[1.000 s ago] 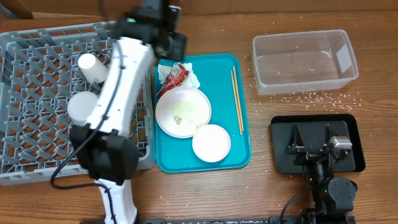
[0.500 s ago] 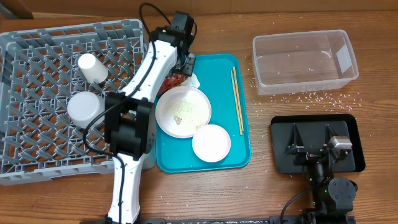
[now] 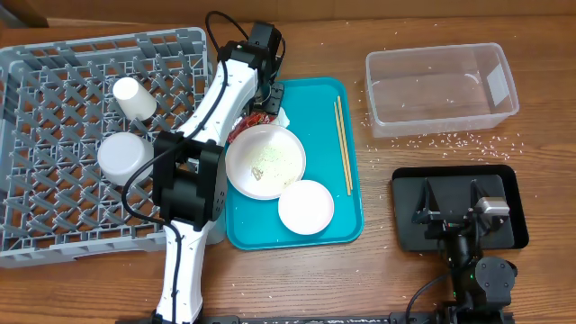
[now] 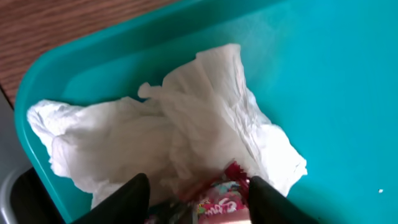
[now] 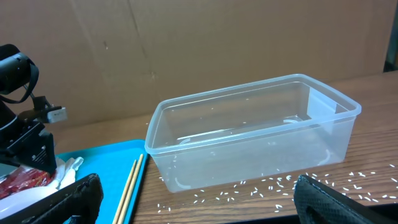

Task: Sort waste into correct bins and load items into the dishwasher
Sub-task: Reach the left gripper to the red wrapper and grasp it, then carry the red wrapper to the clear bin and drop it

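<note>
At the left, the dish rack [image 3: 72, 252] holds a white cup [image 3: 133, 97] and a white bowl [image 3: 123, 157]. In the middle, the teal tray [image 3: 324, 117] carries the napkin [image 4: 186, 124] and red wrapper [image 4: 219, 198] in its upper left corner. The left gripper [image 4: 198, 183] straddles the wrapper with fingers apart; I cannot tell whether they pinch it. Also there are a plate [image 3: 265, 160] with scraps, a small bowl [image 3: 306, 207] and chopsticks [image 3: 343, 144]. At the upper right, the clear tub [image 3: 432, 121] holds a few rice grains [image 3: 450, 141], with more strewn beside it. At the lower right, the right gripper [image 3: 453, 196] hovers spread wide above the black tray [image 3: 517, 193].
</note>
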`<state>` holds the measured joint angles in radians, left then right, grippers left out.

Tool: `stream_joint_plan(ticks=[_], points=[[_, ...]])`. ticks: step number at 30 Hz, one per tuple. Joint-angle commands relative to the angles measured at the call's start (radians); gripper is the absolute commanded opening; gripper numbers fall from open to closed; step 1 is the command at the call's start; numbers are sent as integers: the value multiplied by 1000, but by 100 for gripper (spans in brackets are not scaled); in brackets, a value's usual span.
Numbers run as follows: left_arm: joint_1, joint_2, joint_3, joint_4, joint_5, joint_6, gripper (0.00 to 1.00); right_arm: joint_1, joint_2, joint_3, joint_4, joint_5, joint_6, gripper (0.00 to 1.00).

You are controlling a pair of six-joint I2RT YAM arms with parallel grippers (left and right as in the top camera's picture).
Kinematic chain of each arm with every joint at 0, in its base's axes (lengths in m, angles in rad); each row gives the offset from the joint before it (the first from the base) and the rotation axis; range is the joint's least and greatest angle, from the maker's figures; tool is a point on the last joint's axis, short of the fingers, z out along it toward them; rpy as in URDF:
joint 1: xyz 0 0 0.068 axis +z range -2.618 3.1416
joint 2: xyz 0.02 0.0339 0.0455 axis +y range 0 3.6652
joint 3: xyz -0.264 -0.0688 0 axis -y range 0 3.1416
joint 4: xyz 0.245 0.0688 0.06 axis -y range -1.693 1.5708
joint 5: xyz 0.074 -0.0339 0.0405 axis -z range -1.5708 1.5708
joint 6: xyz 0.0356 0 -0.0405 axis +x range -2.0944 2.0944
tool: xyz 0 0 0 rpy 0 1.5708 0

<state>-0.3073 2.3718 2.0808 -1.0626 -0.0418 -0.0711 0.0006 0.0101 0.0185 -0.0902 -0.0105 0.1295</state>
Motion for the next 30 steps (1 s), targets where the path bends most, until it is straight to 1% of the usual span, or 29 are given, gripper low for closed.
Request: stream_joint_plan(ticks=[1,7,10,14,19,23,25,28,30], points=[[-1,-4,0,-25,9,5,39,-2,-7,-10,6,10,-6,100],[0,-5,15,-38,9,5,4,-2,-7,-10,5,10,-6,100],[-1,-11,52,-56,10,-6,4,-2,-7,-10,6,10,-6,100],[-1,-16,169,-120,26,-23,4,-2,-7,-10,6,10,-6,100],[-1,-18,366,-200,119,-23,4,-2,-7,-10,6,10,-6,100],[-2,-18,488,-212,232,-24,4,-2,-7,-10,6,10,-6,100],[-3,-18,524,-183,304,-50,4,-2,-7,-10,6,10,-6,100],[-13,-18,526,-48,423,-94,4,-2,-7,-10,6,10,-6,100],[-23,-11,521,57,459,-143,4,-2,-7,-10,6,10,-6,100]])
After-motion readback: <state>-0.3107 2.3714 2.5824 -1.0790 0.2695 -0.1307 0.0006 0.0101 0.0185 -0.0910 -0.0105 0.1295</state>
